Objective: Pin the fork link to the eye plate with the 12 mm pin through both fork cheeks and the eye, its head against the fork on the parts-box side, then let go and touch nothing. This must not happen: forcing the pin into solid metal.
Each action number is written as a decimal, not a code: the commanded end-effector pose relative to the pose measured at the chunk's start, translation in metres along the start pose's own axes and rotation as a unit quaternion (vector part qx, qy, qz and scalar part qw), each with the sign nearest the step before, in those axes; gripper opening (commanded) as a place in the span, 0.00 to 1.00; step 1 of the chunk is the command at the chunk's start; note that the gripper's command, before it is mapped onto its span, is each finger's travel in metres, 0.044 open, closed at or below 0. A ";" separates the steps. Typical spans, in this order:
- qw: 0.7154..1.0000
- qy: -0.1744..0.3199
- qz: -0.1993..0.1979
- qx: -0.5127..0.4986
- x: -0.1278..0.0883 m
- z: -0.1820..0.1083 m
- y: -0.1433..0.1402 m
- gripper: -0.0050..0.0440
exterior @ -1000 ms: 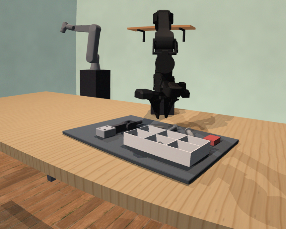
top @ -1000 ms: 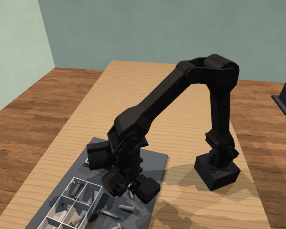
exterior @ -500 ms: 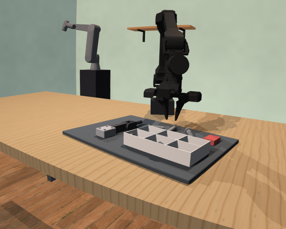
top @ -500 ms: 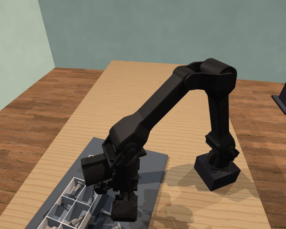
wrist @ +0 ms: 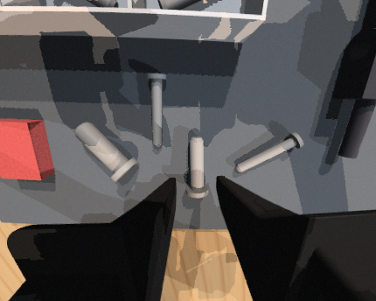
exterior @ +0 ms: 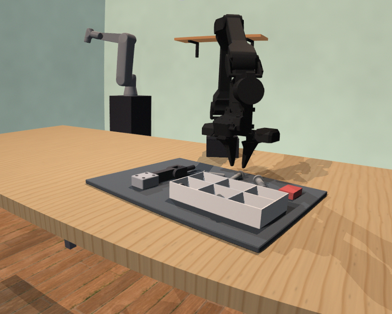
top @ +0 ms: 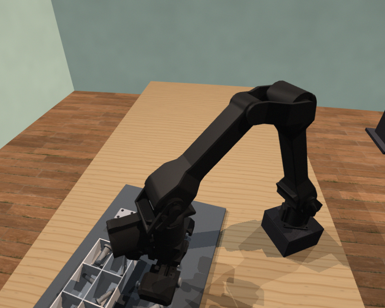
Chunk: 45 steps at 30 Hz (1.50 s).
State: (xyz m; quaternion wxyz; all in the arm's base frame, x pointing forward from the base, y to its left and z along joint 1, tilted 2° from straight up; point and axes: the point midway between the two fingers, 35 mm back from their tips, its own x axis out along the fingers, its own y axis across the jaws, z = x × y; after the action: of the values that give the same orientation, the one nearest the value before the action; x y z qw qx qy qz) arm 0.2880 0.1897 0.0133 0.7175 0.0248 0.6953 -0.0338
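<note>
My gripper [wrist: 196, 182] [exterior: 238, 164] is open and empty, hanging a little above the dark mat [exterior: 122, 189] [wrist: 272, 87], fingers pointing down. A medium-thick grey pin [wrist: 197, 164] [exterior: 237, 175] lies flat just ahead of the fingertips, its head towards me. A thick pin [wrist: 105, 150] [exterior: 259, 180] and two thin pins [wrist: 156, 109] [wrist: 269, 153] lie around it. The dark fork link [exterior: 171, 171] [wrist: 359, 83] lies joined to the grey eye plate block [exterior: 143, 179] [top: 124, 212] at the mat's far end. In the top view the arm hides the fingertips.
The white parts box [exterior: 223, 202] [top: 87, 256] [wrist: 198, 14], with several pins in its compartments, stands on the mat beside the loose pins. A red block [exterior: 290, 191] [wrist: 18, 149] sits at the mat's corner. The arm's base [top: 292, 231] stands on the wooden table.
</note>
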 end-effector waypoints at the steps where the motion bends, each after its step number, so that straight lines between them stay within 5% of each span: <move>1: 1.000 0.007 -0.008 0.003 0.013 -0.002 -0.002 0.39; 45: 1.000 0.007 -0.008 0.003 0.028 -0.002 -0.002 0.39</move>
State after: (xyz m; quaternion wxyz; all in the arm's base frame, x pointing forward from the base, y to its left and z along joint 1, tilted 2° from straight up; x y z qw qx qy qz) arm 0.2869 0.1885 -0.0135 0.7128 0.0219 0.7000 -0.0380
